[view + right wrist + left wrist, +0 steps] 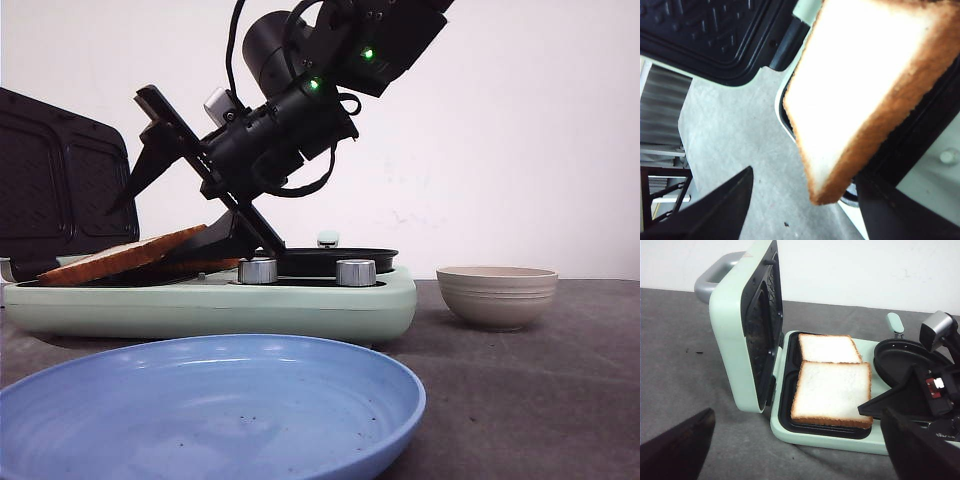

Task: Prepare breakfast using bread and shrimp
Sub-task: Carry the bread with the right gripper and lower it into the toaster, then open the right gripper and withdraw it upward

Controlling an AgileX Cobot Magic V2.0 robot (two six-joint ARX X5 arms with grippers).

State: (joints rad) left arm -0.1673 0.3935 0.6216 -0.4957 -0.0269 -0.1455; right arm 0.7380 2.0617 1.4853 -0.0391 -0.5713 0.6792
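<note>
The right gripper [185, 190] is gaping wide, one finger lying under the tilted upper bread [832, 392], gripping nothing. That slice is leaning on the second inside the mint sandwich maker [745, 340]. The left gripper [795, 450] is hanging open beside it. No legible writing.

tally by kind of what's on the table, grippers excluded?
bread slices: 2
sandwich maker: 1
silver knobs: 2
blue plate: 1
beige bowl: 1
black frying pan: 1
Total: 8
</note>
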